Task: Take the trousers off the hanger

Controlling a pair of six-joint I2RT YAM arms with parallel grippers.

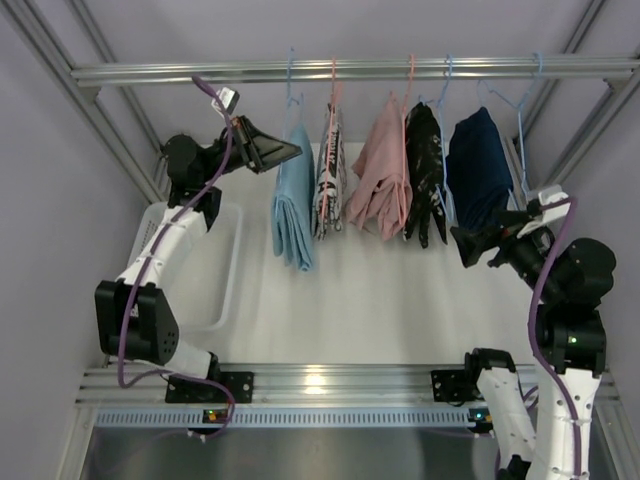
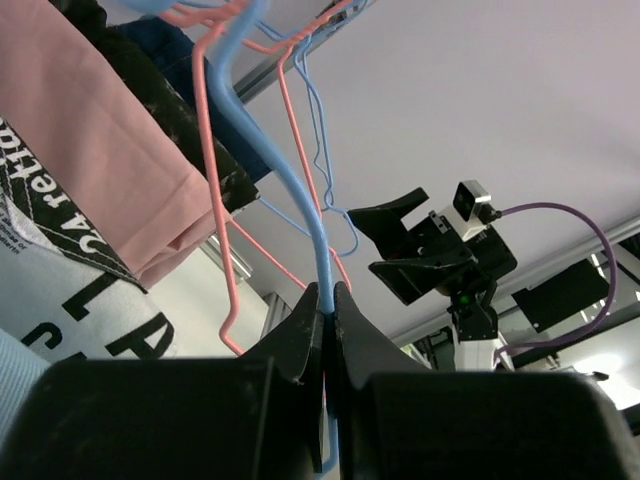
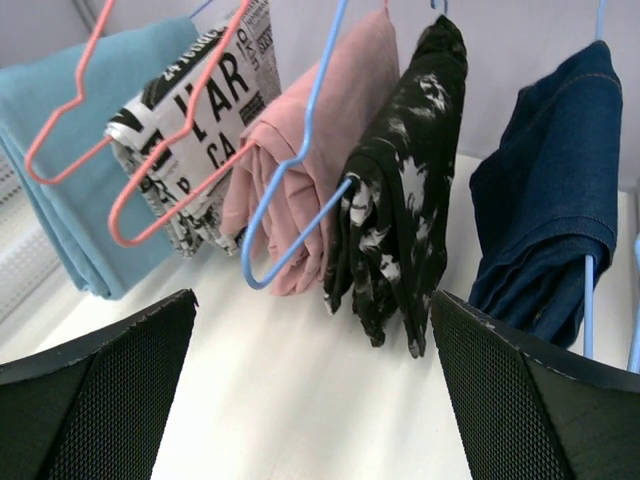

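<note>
Left fingers (image 2: 325,300) pressed tight together, pinching the wire of a blue hanger (image 2: 300,180) up at the far left. Light blue trousers (image 1: 293,215) hang leftmost on the rail (image 1: 200,72), newsprint trousers (image 1: 330,185) just right of them, pink trousers (image 1: 380,185) next along. Right fingers (image 1: 470,245) spread wide, holding nothing, near the navy garment (image 1: 480,165), above the bench (image 1: 380,300).
</note>
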